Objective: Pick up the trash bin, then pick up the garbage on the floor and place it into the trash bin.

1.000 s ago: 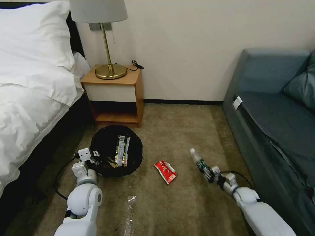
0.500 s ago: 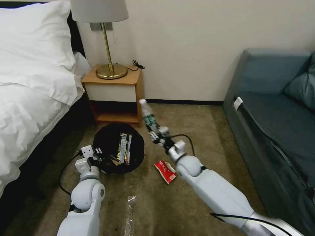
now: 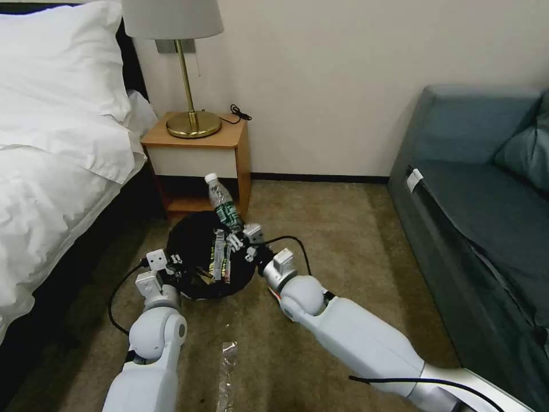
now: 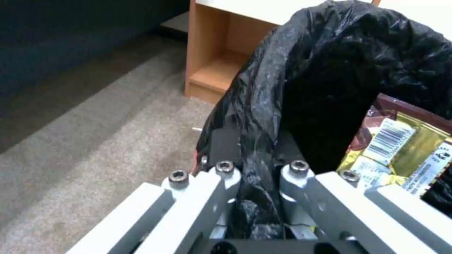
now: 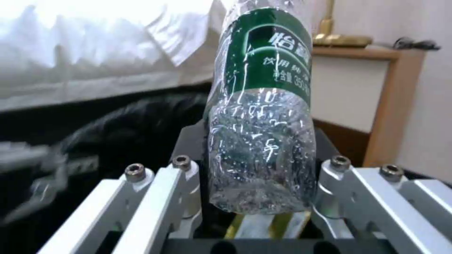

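The trash bin (image 3: 194,252), round and lined with a crinkly black bag (image 4: 329,70), sits low in front of the nightstand. My left gripper (image 3: 170,268) is shut on the bag at the bin's left rim (image 4: 256,201). A yellow-silver wrapper (image 3: 219,260) (image 4: 400,148) lies inside. My right gripper (image 3: 240,239) is shut on the base of a clear bottle with a green label (image 3: 222,203) (image 5: 261,116), which it holds tilted above the bin's right side. A red edge of the snack packet (image 3: 273,294) peeks out on the carpet beside my right arm.
A wooden nightstand (image 3: 197,166) with a brass lamp (image 3: 191,123) stands just behind the bin. The white bed (image 3: 51,171) is on the left and a blue sofa (image 3: 480,217) on the right. A clear tape strip (image 3: 226,366) lies on the carpet near me.
My right arm has swung left with the bottle, from the carpet near the sofa to above the bin. The left gripper has kept its hold on the bin's rim.
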You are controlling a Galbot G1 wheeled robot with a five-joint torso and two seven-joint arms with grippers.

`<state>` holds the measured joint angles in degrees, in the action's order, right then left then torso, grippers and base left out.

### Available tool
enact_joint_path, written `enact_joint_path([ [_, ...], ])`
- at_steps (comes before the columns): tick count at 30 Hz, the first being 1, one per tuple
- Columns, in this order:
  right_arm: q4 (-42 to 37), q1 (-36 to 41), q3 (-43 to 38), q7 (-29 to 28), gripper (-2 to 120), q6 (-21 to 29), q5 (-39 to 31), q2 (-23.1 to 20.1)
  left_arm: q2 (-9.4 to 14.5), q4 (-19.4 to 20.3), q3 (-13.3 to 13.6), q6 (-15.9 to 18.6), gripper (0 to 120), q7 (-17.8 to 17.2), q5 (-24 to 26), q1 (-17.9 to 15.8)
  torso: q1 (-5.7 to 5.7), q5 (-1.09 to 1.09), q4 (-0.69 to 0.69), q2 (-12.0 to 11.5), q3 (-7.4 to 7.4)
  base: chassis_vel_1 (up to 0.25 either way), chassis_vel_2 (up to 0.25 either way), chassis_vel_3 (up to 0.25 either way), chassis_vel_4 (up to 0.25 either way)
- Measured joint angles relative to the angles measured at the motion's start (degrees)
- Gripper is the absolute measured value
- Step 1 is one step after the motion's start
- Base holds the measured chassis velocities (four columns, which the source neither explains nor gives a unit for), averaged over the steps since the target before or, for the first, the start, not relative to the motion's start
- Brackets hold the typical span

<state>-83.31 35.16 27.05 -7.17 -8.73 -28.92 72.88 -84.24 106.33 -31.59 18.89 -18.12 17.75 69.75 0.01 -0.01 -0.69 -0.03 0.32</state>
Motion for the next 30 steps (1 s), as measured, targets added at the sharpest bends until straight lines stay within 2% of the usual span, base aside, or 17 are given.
enact_joint_path([
  [9, 1.53, 2.75, 1.67, 0.01, 32, -0.34, 2.43, 0.34, -0.42, 0.71, 0.45, 0.29, 4, -0.31, 0.3, 0.12, 0.0, 0.0, 0.0, 0.0, 0.0, 0.0, 0.0, 0.0, 0.0],
  [11, 1.41, 3.21, 1.69, 0.04, 42, -0.34, 2.79, 0.1, -0.55, 0.71, 0.47, 0.3, 4, -0.34, 0.16, 0.04, 0.0, 0.0, 0.0, 0.0, 0.0, 0.0, 0.0, 0.0, 0.0],
  [12, 1.41, 3.21, 1.69, 0.04, 42, -0.34, 2.79, 0.1, -0.55, 0.71, 0.47, 0.3, 4, -0.34, 0.16, 0.04, 0.0, 0.0, 0.0, 0.0, 0.0, 0.0, 0.0, 0.0, 0.0],
  [14, 1.2, 3.37, 1.59, 0.23, 54, -0.35, 3.06, -0.18, -0.71, 0.54, 0.5, 0.3, 4, -0.36, -0.08, -0.12, 0.0, 0.0, 0.0, 0.0, 0.0, 0.0, 0.0, 0.0, 0.0],
  [18, 1.02, 3.41, 1.43, 0.41, 61, -0.41, 3.16, -0.3, -0.84, 0.27, 0.51, 0.3, 4, -0.39, -0.27, -0.27, 0.0, 0.01, 0.0, 0.0, 0.0, 0.0, 0.0, 0.0, 0.0],
  [20, 0.77, 3.47, 1.29, 0.69, 75, -0.49, 3.19, -0.52, -1.02, -0.01, 0.55, 0.31, 4, -0.43, -0.46, -0.45, 0.0, 0.0, 0.0, 0.0, 0.0, 0.0, 0.0, 0.0, 0.0],
  [22, 0.73, 3.48, 1.26, 0.81, 79, -0.54, 3.19, -0.56, -1.04, -0.04, 0.57, 0.31, 4, -0.44, -0.49, -0.49, 0.0, 0.0, 0.0, 0.0, 0.0, 0.0, 0.0, 0.0, 0.0],
  [24, 0.71, 3.51, 1.08, 1.18, 90, -0.68, 3.21, -0.66, -1.08, -0.15, 0.58, 0.31, 4, -0.49, -0.55, -0.64, 0.0, 0.0, 0.0, 0.0, 0.0, 0.0, 0.0, 0.0, 0.0],
  [25, 0.71, 3.51, 1.08, 1.18, 90, -0.68, 3.21, -0.66, -1.08, -0.15, 0.58, 0.31, 4, -0.49, -0.55, -0.64, 0.0, 0.0, 0.0, 0.0, 0.0, 0.0, 0.0, 0.0, 0.0],
  [26, 0.66, 3.51, 0.75, 1.34, 96, -0.72, 3.22, -0.68, -1.08, -0.18, 0.59, 0.31, 4, -0.5, -0.56, -0.68, 0.0, 0.0, 0.0, 0.0, 0.0, 0.0, 0.0, 0.0, 0.0],
  [30, 0.63, 3.16, -0.93, 1.38, 99, -0.75, 3.12, -0.31, -1.07, -0.22, 0.58, 0.31, 4, -0.5, -0.55, -0.71, 0.0, 0.01, -0.01, 0.0, 0.0, 0.0, 0.0, 0.0, 0.0],
])
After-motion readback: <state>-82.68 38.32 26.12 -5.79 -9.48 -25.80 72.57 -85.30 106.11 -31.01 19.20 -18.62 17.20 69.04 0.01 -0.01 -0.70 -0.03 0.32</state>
